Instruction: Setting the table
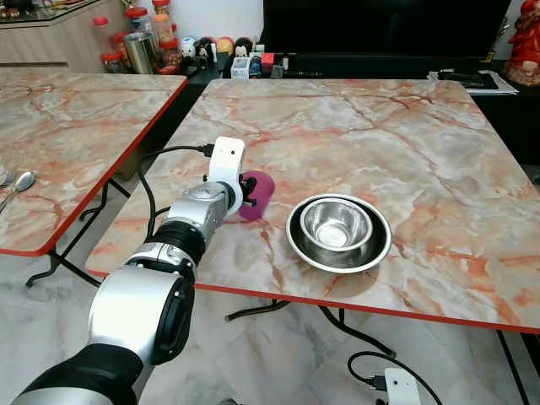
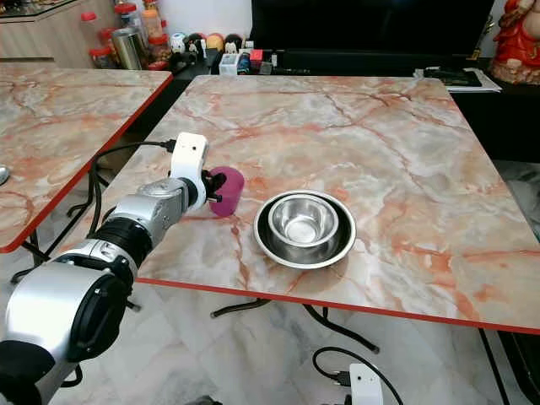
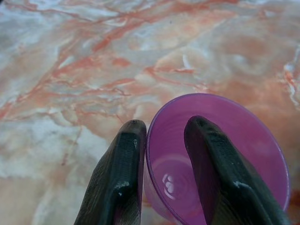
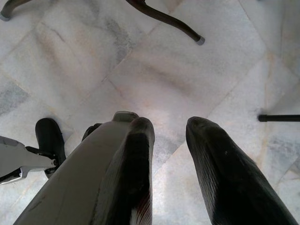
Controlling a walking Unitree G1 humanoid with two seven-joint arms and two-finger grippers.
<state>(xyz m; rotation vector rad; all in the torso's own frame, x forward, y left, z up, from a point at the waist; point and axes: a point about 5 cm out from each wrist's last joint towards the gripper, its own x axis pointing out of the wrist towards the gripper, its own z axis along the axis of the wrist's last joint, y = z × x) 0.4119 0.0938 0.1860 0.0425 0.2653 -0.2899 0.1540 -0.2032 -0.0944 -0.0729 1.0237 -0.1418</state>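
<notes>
The left gripper [image 3: 164,173] has its jaws open astride the rim of the upright cup [image 1: 257,193], one finger inside and one outside, near the desk's [image 1: 405,135] left edge, just left of the bowls [image 1: 338,231].

Right gripper [image 4: 168,136] hangs over the floor [image 4: 197,70] — pale marble tiles with grey veining. Its two black fingers [image 4: 215,164] sit slightly apart with nothing between them. Beyond the fingertips are dark curved table legs [image 4: 164,18], and off to one side a black rod [image 4: 279,117]. Beside the other finger — a grey robot leg [image 4: 79,183] and black foot [image 4: 49,138].
</notes>
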